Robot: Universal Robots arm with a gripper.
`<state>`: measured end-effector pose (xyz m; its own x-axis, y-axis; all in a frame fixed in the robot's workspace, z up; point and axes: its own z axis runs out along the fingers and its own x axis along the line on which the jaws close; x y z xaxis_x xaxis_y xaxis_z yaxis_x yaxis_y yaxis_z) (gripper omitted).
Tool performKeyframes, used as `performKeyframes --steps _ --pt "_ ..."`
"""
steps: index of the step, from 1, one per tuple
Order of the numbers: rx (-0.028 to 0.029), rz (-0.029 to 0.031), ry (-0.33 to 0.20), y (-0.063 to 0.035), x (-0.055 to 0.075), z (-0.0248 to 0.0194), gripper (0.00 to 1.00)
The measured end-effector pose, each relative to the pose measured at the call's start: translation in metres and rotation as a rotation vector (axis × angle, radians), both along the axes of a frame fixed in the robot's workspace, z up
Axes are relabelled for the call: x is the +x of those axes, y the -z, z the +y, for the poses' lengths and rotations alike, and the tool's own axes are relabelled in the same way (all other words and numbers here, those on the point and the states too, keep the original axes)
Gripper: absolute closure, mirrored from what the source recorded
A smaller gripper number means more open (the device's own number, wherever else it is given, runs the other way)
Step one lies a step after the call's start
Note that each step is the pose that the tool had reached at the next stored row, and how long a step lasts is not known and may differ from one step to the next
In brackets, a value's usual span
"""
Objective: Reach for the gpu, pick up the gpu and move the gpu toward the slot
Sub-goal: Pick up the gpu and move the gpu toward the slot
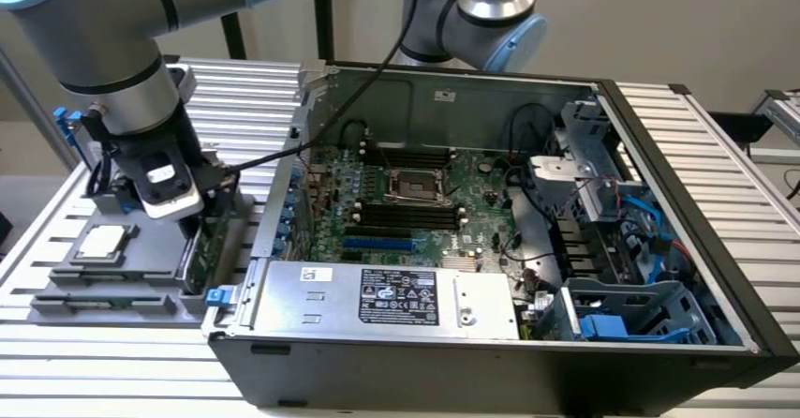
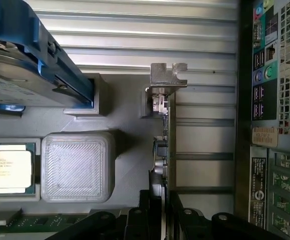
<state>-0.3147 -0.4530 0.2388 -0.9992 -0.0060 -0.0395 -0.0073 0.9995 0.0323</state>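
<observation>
The gpu [image 2: 171,135] stands on edge in the grey parts tray [image 2: 127,125], seen edge-on as a thin green board with its silvery bracket [image 2: 166,79] at the far end. My gripper [image 2: 160,202] straddles the near end of the card, one black finger [image 2: 143,210] pressed against each face. In the exterior view the gripper [image 1: 200,223] is low over the tray [image 1: 75,298] at that view's left, with the gpu [image 1: 193,257] just below it. The blue slot [image 1: 375,246] lies on the motherboard inside the open computer case [image 1: 700,240].
On the tray a square silver chip [image 2: 10,169] lies beside a ribbed grey block [image 2: 77,167], and a hard drive with blue rails [image 2: 24,75] stands nearby. The case's rear panel [image 2: 277,100] is close beside the gpu. A silver power supply [image 1: 388,296] fills the case's front left in the exterior view.
</observation>
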Motion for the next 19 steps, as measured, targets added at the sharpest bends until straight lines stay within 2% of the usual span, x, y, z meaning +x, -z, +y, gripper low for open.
performKeyframes --steps 3,6,10,16,19 --pt "0.0002 0.0182 0.000 -0.0008 0.002 0.0000 0.74" --pt "-0.0001 0.0282 0.000 -0.0029 0.003 0.0000 0.74" --pt "0.0000 0.0329 0.000 -0.0068 0.003 0.0000 0.74" --pt "-0.0002 0.0333 0.000 -0.0072 0.003 0.0000 0.74" --pt "0.0000 0.0340 0.000 -0.0146 0.003 0.0000 0.74"
